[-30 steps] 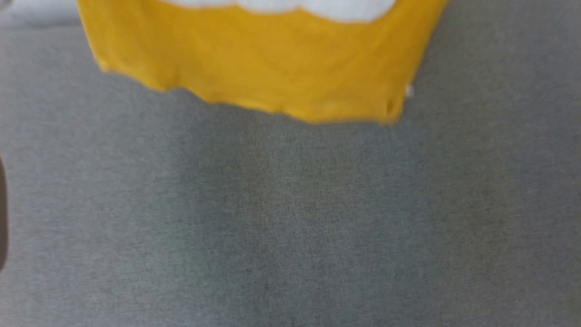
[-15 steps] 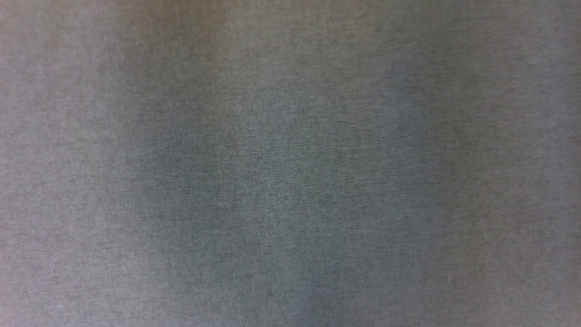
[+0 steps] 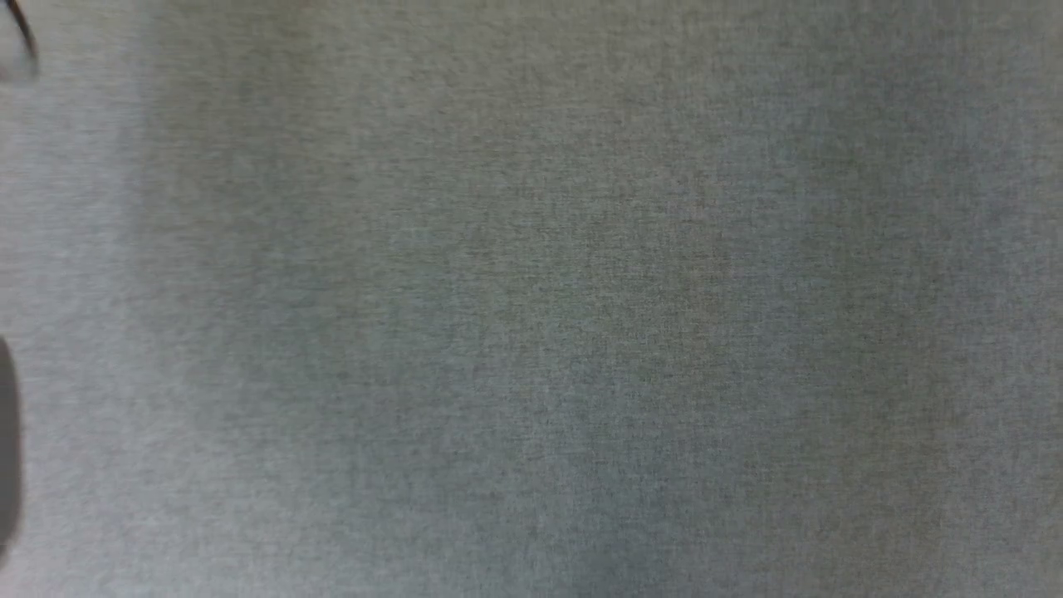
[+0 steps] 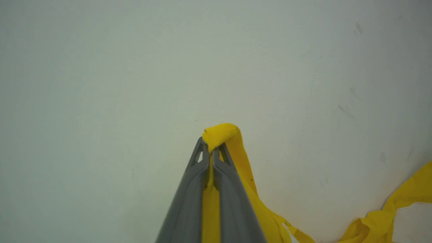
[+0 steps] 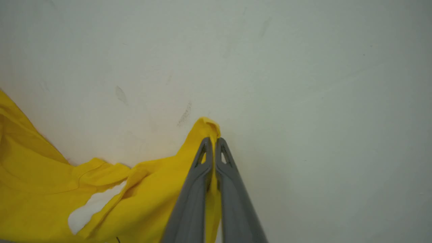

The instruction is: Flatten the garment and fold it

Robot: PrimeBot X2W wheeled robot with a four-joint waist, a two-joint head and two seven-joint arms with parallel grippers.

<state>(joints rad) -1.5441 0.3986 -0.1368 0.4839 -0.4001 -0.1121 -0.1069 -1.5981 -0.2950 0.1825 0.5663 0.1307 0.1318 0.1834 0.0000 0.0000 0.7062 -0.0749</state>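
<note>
Lately lowered, the shirt (image 5: 33, 189) hangs pinched in my left tool (image 4: 212, 145) and right tool (image 5: 213, 141); flattening comes next.

head view | garment (image 5: 33, 189) hem gone from top | thin dark line (image 3: 26, 40) now top-left

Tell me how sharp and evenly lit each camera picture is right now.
Head view: soft and blurred, grey woven cloth surface with broad dim shadow patches. Left wrist view: crisp on the left gripper pinching the bright-yellow T-shirt, even light. Right wrist view: right gripper sharp, faint warm tint on the pale surface.
</note>
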